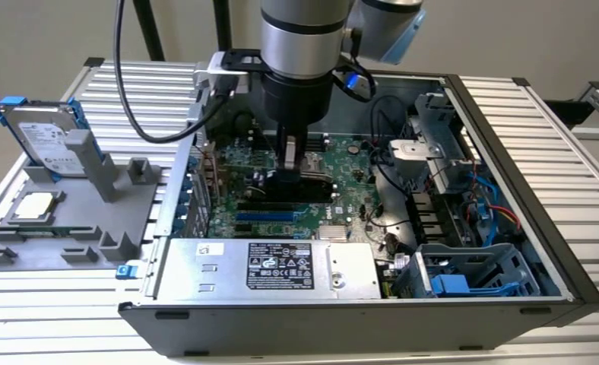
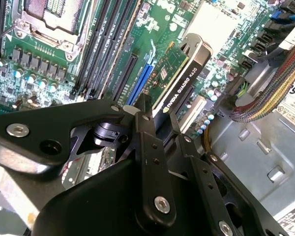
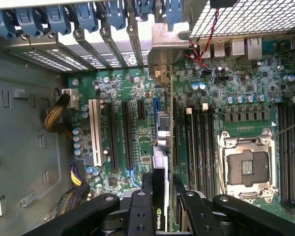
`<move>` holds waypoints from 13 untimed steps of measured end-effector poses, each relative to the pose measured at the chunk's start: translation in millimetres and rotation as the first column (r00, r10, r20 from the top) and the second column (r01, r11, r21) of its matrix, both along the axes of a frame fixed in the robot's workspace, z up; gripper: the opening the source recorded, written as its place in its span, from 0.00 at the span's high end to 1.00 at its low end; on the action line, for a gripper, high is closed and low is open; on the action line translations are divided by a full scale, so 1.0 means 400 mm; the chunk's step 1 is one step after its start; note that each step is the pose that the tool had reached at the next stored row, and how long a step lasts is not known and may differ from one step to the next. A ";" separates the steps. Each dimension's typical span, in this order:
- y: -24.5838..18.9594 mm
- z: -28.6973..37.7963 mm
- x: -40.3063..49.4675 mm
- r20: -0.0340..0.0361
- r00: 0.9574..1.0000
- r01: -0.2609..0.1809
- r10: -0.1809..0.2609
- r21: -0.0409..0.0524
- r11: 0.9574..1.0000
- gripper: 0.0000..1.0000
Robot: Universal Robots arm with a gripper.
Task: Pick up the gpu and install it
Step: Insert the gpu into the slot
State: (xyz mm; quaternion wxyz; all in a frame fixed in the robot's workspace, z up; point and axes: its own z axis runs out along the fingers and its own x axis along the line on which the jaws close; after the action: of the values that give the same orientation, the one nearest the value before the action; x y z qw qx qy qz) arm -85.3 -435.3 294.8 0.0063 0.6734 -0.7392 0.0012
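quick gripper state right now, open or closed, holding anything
Gripper: closed on the gpu, held on edge just above the motherboard slots inside the open computer case.

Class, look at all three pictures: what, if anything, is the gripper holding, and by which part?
The gripper holds the gpu by its top edge, fingers pinching both faces, above the motherboard slots inside the open computer case.

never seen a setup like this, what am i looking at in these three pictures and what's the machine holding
A robot arm reaches down into an open computer case lying on a slatted metal table. The exterior view comes from a camera off the arm; both wrist views come from cameras riding on the arm, looking down at the green motherboard. The gripper is shut on the gpu, a thin card held on edge over the long slots. Beside the case, a grey holder carries a hard drive.
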 end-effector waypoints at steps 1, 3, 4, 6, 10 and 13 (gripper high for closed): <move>0.000 -0.001 0.000 0.000 1.000 0.000 0.000 0.000 1.000 1.00; 0.000 -0.003 -0.001 0.000 1.000 0.000 0.000 0.000 1.000 1.00; 0.000 -0.004 -0.001 0.000 1.000 0.000 0.000 0.000 1.000 1.00; 0.000 -0.006 -0.001 0.000 1.000 0.000 0.000 0.000 1.000 1.00; 0.000 -0.009 -0.002 0.000 1.000 0.000 0.000 0.000 1.000 1.00; 0.000 -0.012 -0.002 0.000 1.000 0.000 0.000 0.000 1.000 1.00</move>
State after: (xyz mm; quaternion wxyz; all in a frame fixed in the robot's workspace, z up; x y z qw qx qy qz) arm -86.2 -435.3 290.0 0.0064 0.6734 -0.7392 0.0012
